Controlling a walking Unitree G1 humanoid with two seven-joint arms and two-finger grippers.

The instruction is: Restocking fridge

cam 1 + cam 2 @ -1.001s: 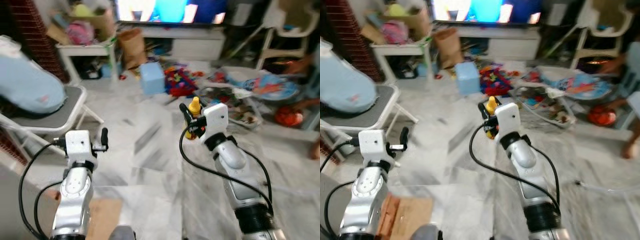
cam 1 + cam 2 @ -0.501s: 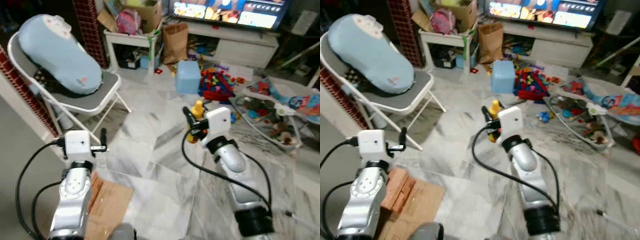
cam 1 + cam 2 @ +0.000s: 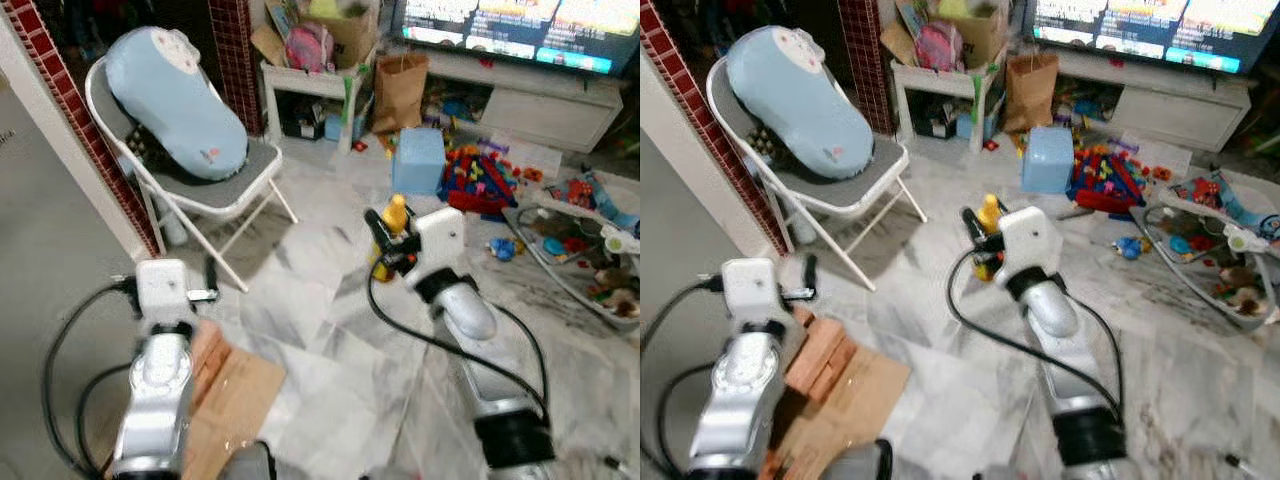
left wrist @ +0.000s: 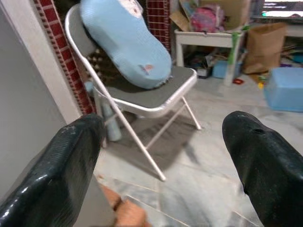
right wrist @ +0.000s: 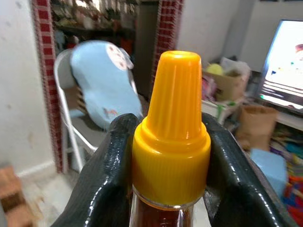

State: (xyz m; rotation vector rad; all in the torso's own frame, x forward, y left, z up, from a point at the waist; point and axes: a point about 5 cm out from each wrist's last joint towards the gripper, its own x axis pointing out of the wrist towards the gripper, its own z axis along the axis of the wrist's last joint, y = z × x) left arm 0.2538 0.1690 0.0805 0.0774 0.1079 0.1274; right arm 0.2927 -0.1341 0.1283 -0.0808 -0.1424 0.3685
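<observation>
1. The right tool [image 3: 982, 238] is held up in front of the robot over the marble floor [image 3: 940, 380], its two black fingers clamped on the neck of a bottle [image 3: 987, 228] — upright, with a yellow ribbed cap and a dark reddish-brown fill just under the cap in the right wrist view.
2. In that wrist view the fingers [image 5: 111, 165] press against both sides of the cap's collar. No brand or label on the bottle can be read; the cap is plain.
3. The left tool [image 3: 208, 283] is raised on the robot's left, its fingers set well apart with nothing between them.
4. Ahead of the left tool stands a folding metal chair [image 3: 215, 205] with a grey seat, carrying a pale-blue padded cushion [image 3: 175, 102] that leans on the backrest. It bears a small red mark, too small to read.
5. Behind the chair is a red brick-patterned pillar [image 3: 862, 55].
6. Flattened cardboard [image 3: 845, 400] lies on the floor beside the left arm.
7. Further off: a brown paper bag [image 3: 1030, 90], a light-blue box [image 3: 1047, 160], scattered toys [image 3: 1110, 180] and a lit television [image 3: 1140, 25] — its on-screen text is blurred and unreadable.
</observation>
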